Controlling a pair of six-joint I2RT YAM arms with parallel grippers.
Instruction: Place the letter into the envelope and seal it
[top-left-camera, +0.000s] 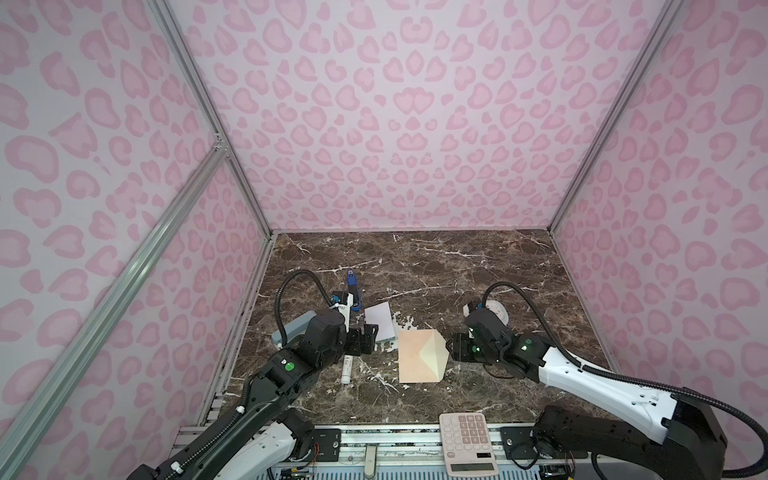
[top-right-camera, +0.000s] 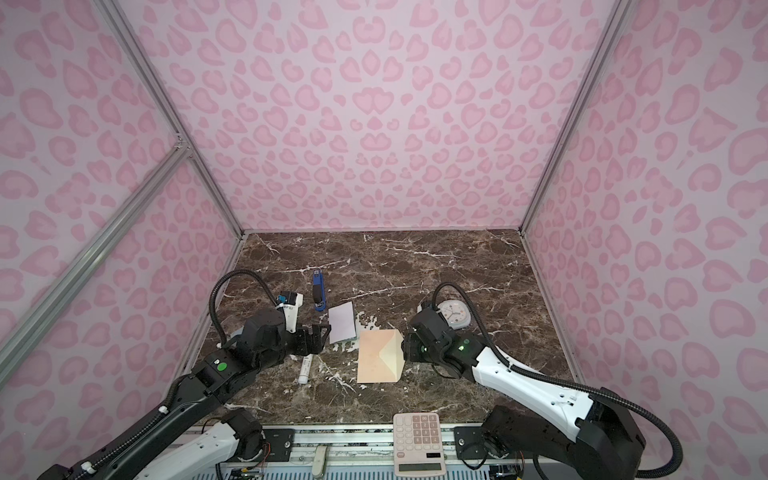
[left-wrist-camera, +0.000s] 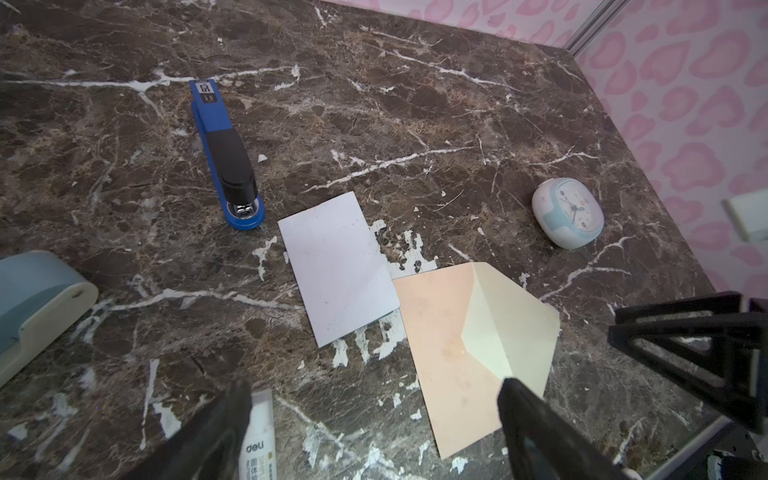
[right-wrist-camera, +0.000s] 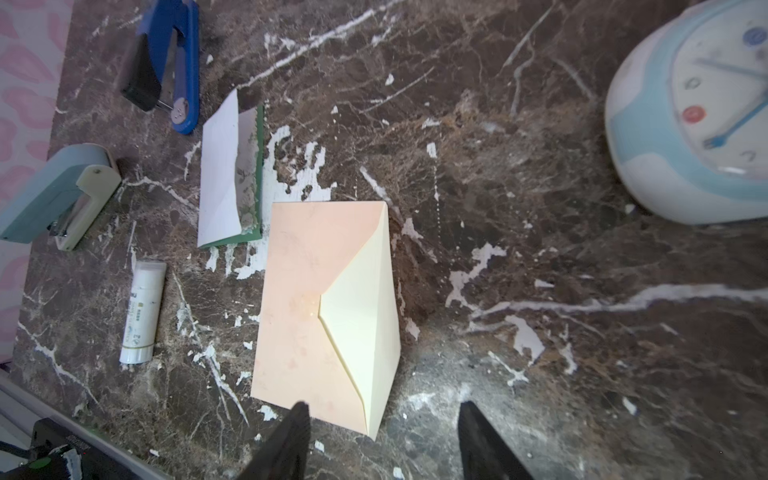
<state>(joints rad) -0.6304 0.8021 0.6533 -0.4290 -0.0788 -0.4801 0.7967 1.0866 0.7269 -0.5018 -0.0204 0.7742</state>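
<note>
While left gripper (top-left-camera: 368, 338) hovers, right gripper (top-left-camera: 451, 348) faces envelope (top-left-camera: 413, 361).

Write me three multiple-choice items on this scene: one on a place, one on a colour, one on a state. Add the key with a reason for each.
1. The letter lies:
A. on the table beside the envelope
B. inside the envelope
C. held in the air

2. The letter's border is:
A. red
B. blue
C. green

3. The envelope's flap is:
A. sealed flat
B. open
C. torn off

Key:
1 A: both top views show it flat on the table next to the envelope.
2 C: the right wrist view shows its green edge.
3 B: the cream inside is showing.
</note>
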